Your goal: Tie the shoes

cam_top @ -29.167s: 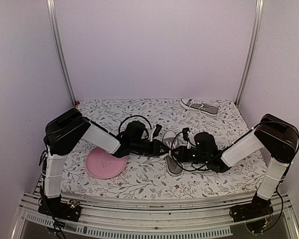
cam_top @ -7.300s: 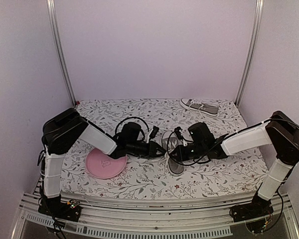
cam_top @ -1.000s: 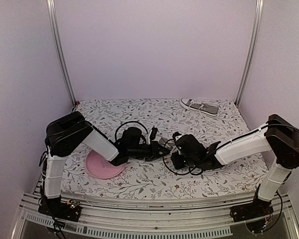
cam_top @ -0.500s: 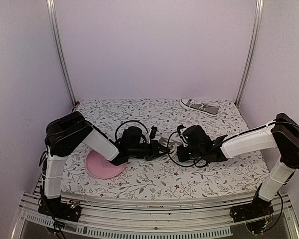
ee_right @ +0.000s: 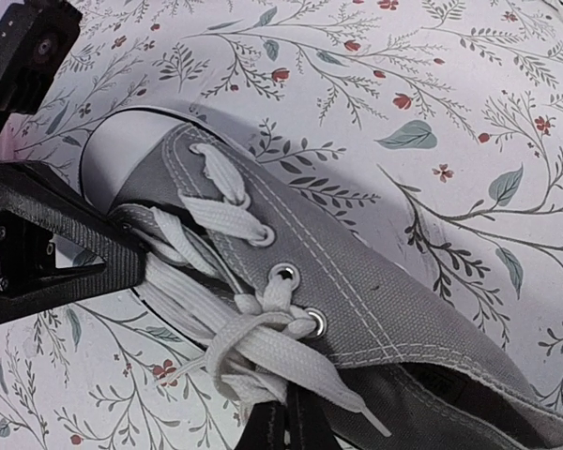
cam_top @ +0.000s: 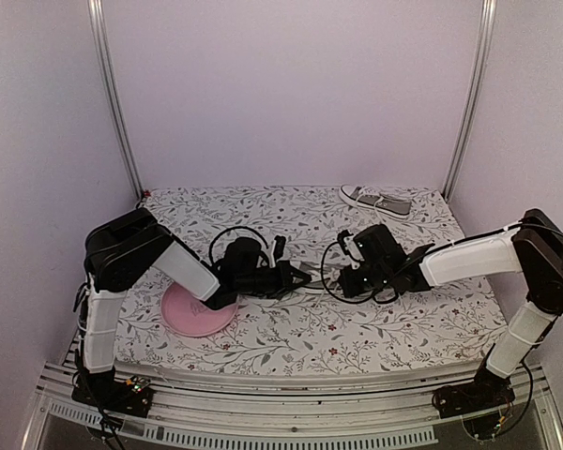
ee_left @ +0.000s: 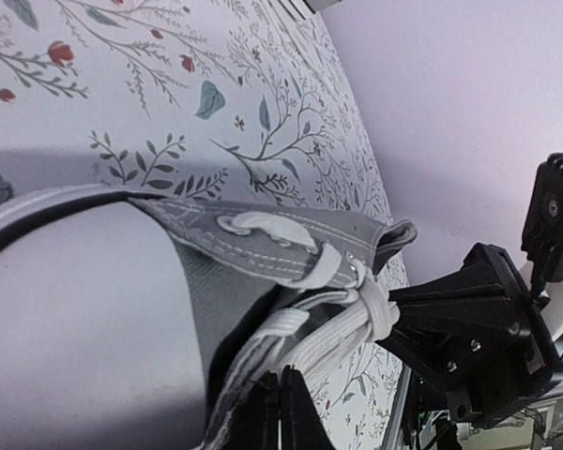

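One grey shoe [cam_top: 311, 277] lies mid-table between my two grippers, mostly hidden by them from above. In the left wrist view its grey canvas side [ee_left: 263, 234] and white laces [ee_left: 342, 323] fill the frame, and my left gripper [ee_left: 280, 377] is shut on a bundle of lace strands. In the right wrist view the shoe [ee_right: 394, 300] shows a loose crossing of laces [ee_right: 263, 328] at the top eyelets, with my right gripper [ee_right: 289, 398] shut on a lace loop just below it. The other shoe [cam_top: 375, 201] lies at the back right, laced, away from both arms.
A round pink plate [cam_top: 195, 314] lies on the floral tablecloth under the left forearm. Black cables loop over both wrists. The two grippers face each other, only a few centimetres apart, with the left gripper [cam_top: 298, 277] opposite the right gripper [cam_top: 343, 277].
The right gripper has shut on the lace and drawn back to the right and away from the shoe. The left arm has shifted slightly left, still holding its lace.
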Controlling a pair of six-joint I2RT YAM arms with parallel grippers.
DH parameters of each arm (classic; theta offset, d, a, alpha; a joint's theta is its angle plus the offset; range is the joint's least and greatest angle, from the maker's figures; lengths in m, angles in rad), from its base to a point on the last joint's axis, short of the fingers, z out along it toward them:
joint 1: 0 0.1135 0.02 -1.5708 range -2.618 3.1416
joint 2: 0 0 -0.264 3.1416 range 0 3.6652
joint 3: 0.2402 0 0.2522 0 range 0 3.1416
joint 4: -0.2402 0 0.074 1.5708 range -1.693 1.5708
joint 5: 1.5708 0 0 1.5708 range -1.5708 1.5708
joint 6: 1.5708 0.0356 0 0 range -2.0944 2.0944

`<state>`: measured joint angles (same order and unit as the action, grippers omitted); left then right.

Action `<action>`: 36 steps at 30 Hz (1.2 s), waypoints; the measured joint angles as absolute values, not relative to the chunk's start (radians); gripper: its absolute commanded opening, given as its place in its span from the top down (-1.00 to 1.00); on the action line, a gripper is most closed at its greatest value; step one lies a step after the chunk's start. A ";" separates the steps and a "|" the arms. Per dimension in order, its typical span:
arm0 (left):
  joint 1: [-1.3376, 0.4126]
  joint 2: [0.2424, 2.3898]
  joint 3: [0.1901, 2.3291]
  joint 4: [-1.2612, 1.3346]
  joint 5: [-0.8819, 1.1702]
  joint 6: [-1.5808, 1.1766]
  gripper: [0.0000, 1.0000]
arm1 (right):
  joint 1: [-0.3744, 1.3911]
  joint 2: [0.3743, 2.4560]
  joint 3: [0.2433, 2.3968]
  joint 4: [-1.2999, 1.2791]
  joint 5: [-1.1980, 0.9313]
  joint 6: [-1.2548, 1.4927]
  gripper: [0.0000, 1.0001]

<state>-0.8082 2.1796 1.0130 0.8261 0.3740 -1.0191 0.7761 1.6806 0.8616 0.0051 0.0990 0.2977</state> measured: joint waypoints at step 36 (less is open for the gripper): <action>-0.785 2.054 0.943 0.771 0.318 -0.836 -0.12 | 0.690 1.527 0.844 -0.062 -0.114 0.256 -0.16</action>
